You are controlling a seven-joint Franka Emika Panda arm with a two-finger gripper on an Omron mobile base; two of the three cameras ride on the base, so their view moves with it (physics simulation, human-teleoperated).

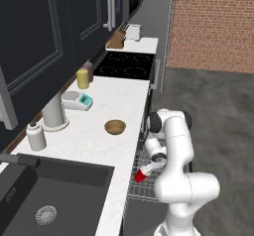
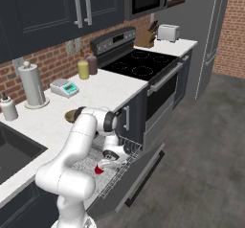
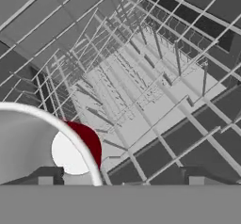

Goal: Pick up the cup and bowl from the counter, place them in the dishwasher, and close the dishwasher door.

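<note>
cup (image 1: 141, 175): glossy red plastic | bowl (image 1: 115, 127): matt wood | surface (image 1: 94, 136): smooth white stone | rack (image 3: 141, 77): grey metal wire

Your white arm reaches into the pulled-out grey wire rack (image 2: 122, 161).
You see the small red tapered cup (image 2: 99, 169) held in the gripper over that rack; the tan wooden bowl (image 2: 72, 116) sits on the white counter (image 2: 115, 88) behind the rack.

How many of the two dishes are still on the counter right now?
1. The bowl still sits on the counter, near its front edge. The cup is still held in the gripper over the dishwasher rack.
</note>
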